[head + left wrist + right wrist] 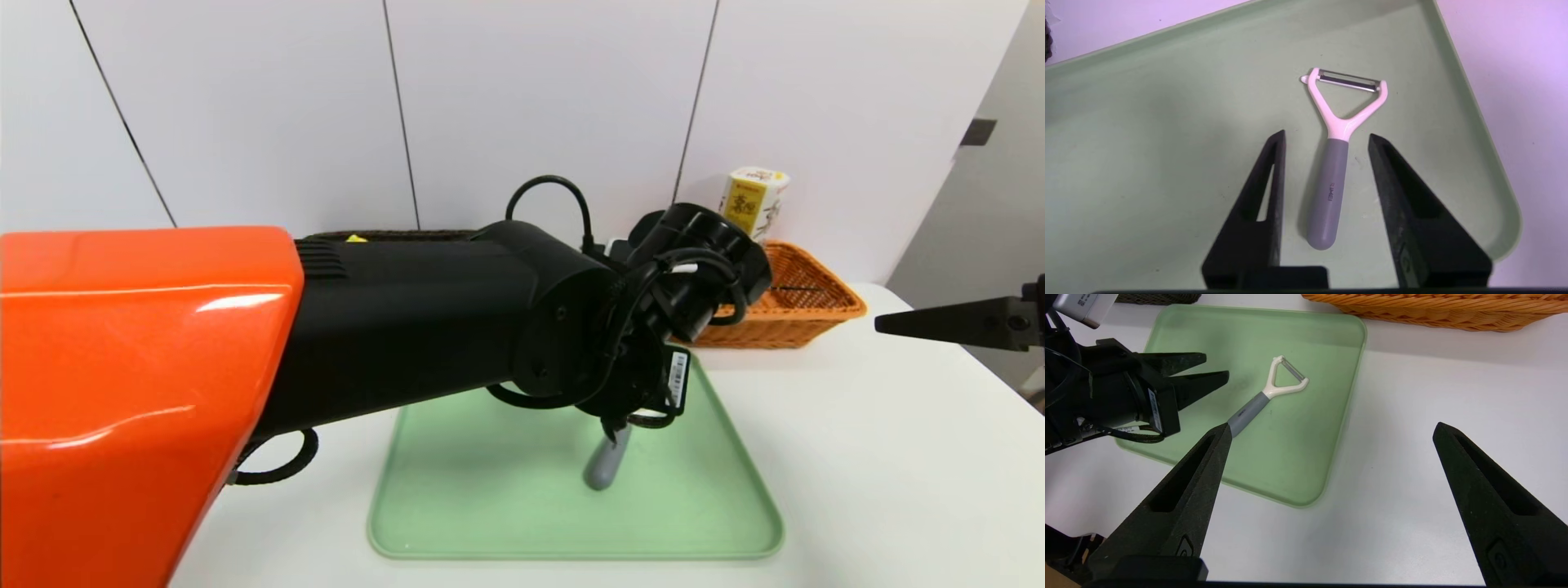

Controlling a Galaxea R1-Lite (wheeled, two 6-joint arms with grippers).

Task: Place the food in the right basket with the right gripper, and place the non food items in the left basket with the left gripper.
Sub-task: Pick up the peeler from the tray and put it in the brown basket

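A peeler (pixel 1331 188) with a grey handle and a white head lies flat on the green tray (pixel 1147 122). My left gripper (pixel 1326 136) hovers over it, open, with one finger on each side of the handle and touching nothing. In the head view only the handle's end (pixel 606 465) shows below the left wrist. My right gripper (pixel 1332 426) is open and empty over the bare white table, to the right of the tray (pixel 1290 457). The orange right basket (pixel 804 306) holds a yellow and white food pack (pixel 753 200). The dark left basket (pixel 392 235) is mostly hidden behind my left arm.
The left arm's orange and black links (pixel 245 343) fill the left half of the head view. The white wall stands close behind both baskets. The table's right edge (pixel 980 359) runs just beyond the right gripper (pixel 890 324).
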